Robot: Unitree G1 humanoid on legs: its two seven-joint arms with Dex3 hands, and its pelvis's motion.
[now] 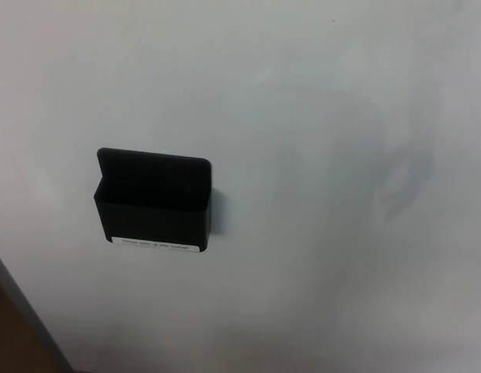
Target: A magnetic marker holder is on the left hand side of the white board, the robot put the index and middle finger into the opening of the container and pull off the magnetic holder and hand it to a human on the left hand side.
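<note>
Magnetic marker holder (153, 203) sits on the whiteboard (318, 116), left of the picture's centre and about halfway down. It is a black, box-shaped pocket with a taller back plate rising above the front wall, so its opening faces upward. The inside of the pocket is dark, and whether anything lies in it cannot be told. A narrow white label (155, 245) runs along the lower edge of the front face; its print is too small and blurred to read. The holder hangs a little askew, its top edge sloping down slightly toward the right, and it casts a soft shadow on the board just to its right.

The whiteboard fills nearly the whole head view. Its surface is pale and mostly plain, with faint grey smudges (403, 175) to the right of the holder, well apart from it. At the bottom left corner a grey frame edge (26, 311) of the board runs diagonally, and beyond it shows a brown surface (7, 342).

Neither robot hand appears in the view, left or right, so how far either is open and whether it holds anything cannot be told. Nothing touches the holder.
</note>
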